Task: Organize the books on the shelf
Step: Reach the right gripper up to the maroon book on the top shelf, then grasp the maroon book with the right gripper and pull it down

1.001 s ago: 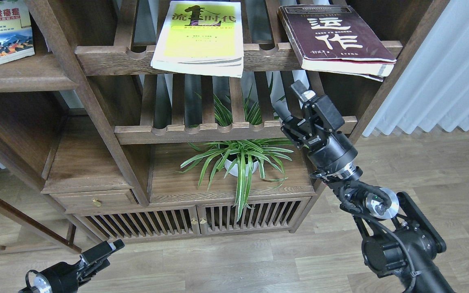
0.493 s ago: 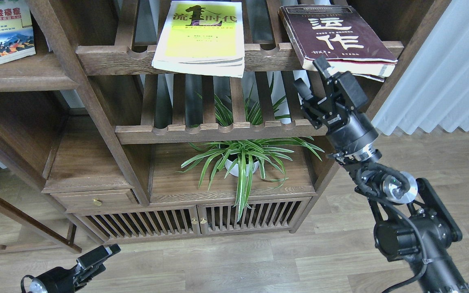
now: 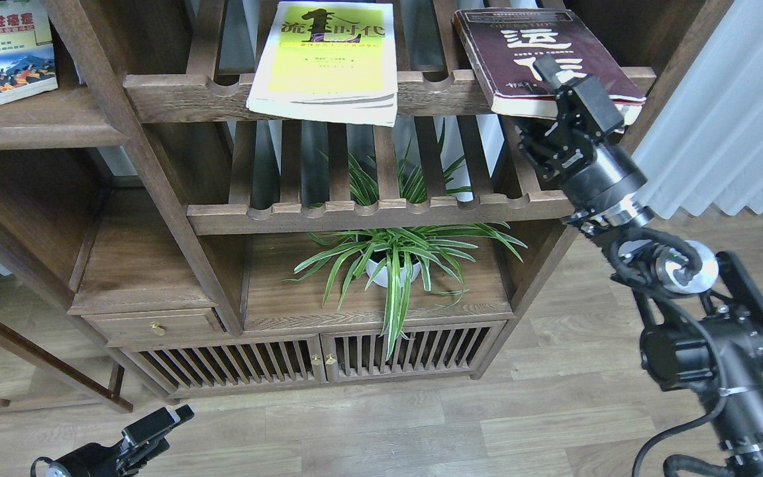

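Head view. The right gripper (image 3: 539, 99) is raised to the front edge of the maroon book (image 3: 534, 53), one finger over the cover's lower edge and the other below by the page block. The jaws are spread astride that corner, but whether they pinch the book cannot be told. The book lies flat on the upper slatted rack (image 3: 209, 93), its front edge overhanging the scalloped rail. That overhang looks like the reason for approaching from the front: it offers an edge to take.

The yellow-green book (image 3: 323, 59) lies on the same rack, well apart to the left, also overhanging. The white-green book (image 3: 4, 50) rests on the shelf (image 3: 37, 122), a solid board at far left. That shelf has bare board in front of the book.

The left gripper (image 3: 156, 425) hangs low over the floor, holding nothing; its jaw state cannot be told.

Room: open air before the rack. The bookcase upright between rack and shelf stands in any leftward path. A plant (image 3: 391, 258) sits below.
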`<state>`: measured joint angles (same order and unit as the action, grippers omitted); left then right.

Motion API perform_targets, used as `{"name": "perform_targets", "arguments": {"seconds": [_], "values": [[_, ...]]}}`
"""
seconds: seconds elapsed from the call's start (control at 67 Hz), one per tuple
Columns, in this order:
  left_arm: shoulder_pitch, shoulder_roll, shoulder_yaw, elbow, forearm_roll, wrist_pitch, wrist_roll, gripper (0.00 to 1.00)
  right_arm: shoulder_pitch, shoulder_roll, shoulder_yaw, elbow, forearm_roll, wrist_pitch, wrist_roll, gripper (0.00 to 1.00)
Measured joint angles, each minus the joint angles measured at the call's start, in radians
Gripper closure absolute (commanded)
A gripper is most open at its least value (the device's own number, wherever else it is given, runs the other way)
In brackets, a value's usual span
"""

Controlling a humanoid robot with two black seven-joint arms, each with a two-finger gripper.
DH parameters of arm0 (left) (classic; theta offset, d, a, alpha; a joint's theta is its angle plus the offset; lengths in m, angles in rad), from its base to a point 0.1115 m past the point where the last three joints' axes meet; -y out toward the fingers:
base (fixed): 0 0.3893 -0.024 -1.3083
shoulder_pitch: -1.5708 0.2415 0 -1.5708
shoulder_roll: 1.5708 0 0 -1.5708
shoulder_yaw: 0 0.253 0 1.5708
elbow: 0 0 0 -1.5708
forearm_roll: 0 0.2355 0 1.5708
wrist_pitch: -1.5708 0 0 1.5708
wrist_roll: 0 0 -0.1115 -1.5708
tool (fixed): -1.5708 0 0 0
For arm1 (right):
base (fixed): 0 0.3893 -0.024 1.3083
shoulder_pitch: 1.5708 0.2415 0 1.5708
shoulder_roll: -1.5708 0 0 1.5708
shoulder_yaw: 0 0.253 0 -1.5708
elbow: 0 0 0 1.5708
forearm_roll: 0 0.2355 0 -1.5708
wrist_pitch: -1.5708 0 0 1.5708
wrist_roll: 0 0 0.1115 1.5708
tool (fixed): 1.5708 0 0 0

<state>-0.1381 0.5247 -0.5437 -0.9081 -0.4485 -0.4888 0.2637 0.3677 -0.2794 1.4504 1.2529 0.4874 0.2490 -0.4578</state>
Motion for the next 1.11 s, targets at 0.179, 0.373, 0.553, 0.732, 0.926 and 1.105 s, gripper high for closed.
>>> {"name": "perform_targets", "arguments": {"seconds": [0.179,0.373,0.553,0.732,0.926,1.105], "values": [[0.000,0.000,0.001,0.000,0.000,0.000,0.000,0.01,0.000,-0.028,0.000,0.000,0.000,-0.003,-0.002,0.24],[0.002,0.000,0.001,0.000,0.001,0.000,0.000,0.01,0.004,-0.033,0.000,0.000,0.000,-0.001,-0.009,0.50],[0.003,0.000,0.001,0.000,0.001,0.000,0.000,0.01,0.013,-0.039,0.002,0.000,0.001,0.010,-0.012,0.77],[0.003,0.000,0.000,0.000,0.001,0.000,0.000,0.01,0.015,-0.053,0.015,0.000,0.004,0.014,-0.024,0.96],[0.003,0.000,0.000,0.000,0.001,0.000,0.000,0.01,0.013,-0.066,0.048,0.004,0.008,0.033,-0.031,0.97],[0.003,0.000,0.000,0.000,0.001,0.000,0.000,0.01,-0.032,-0.072,0.107,0.028,0.041,0.061,-0.031,0.97]]}}
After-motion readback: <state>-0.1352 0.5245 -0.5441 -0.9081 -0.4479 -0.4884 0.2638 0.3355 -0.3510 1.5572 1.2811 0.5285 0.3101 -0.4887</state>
